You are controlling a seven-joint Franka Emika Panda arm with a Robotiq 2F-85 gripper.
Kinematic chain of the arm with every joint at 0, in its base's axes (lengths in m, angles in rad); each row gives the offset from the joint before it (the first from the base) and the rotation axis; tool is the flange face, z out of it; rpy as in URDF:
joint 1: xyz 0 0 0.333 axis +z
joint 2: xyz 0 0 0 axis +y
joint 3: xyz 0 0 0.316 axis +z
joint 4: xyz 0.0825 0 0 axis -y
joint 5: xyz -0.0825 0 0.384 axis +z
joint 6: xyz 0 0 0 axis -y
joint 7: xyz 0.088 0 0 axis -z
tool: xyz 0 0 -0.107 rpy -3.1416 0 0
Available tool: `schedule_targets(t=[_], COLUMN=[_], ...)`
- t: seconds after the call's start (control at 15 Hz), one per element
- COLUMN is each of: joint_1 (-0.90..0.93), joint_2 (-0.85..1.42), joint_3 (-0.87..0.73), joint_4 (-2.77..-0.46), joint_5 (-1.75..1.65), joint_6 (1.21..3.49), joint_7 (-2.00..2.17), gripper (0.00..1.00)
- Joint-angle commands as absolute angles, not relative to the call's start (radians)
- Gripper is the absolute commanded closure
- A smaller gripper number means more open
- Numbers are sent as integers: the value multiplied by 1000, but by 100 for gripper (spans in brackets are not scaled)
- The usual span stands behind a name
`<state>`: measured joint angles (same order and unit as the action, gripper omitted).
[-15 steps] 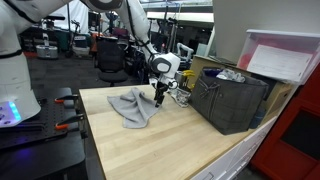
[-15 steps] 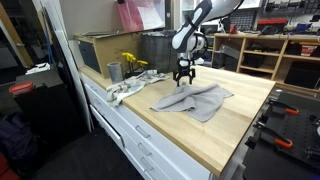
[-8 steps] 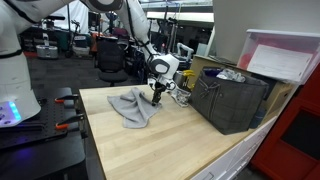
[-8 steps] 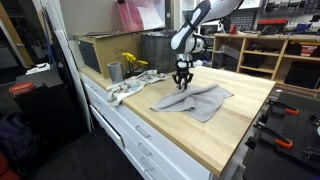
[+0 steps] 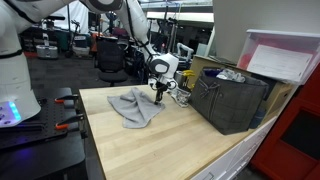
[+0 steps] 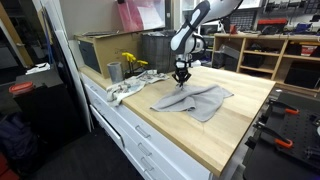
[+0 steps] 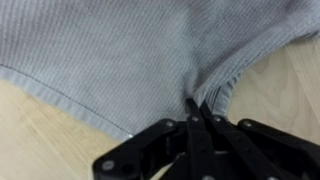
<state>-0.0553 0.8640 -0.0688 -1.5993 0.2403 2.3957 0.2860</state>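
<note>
A grey knitted cloth lies spread on the light wooden table; it shows in both exterior views, the cloth rumpled near the table's middle. My gripper points straight down at the cloth's edge nearest the black crate. From the wrist, the gripper is shut, its black fingers pressed together on a pinched fold of the grey cloth at its hem. Bare wood shows on both sides of the fold.
A black crate with clutter stands on the table close to the gripper. A metal cup, a yellow item and a crumpled white rag lie near the table's edge. Shelving and office chairs fill the background.
The gripper's fingers have closed from wide open onto the cloth's edge, pinching up a small fold. The arm has barely moved.
</note>
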Motion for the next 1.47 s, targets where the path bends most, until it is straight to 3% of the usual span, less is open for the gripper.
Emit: schedule_targets(t=[0.0, 1.0, 1.07, 1.13, 1.4], joint_1=[-27, 4, 3, 2, 26], joint_2=[866, 1018, 1015, 1011, 944], joint_3=[-130, -363, -363, -358, -333], joint_4=[-1596, -1326, -1326, -1326, -1448], joint_5=[206, 86, 80, 74, 63], joint_6=[2445, 2379, 2377, 2372, 2401], joint_7=[375, 858, 884, 902, 927], gripper=[99, 99, 72, 71, 42])
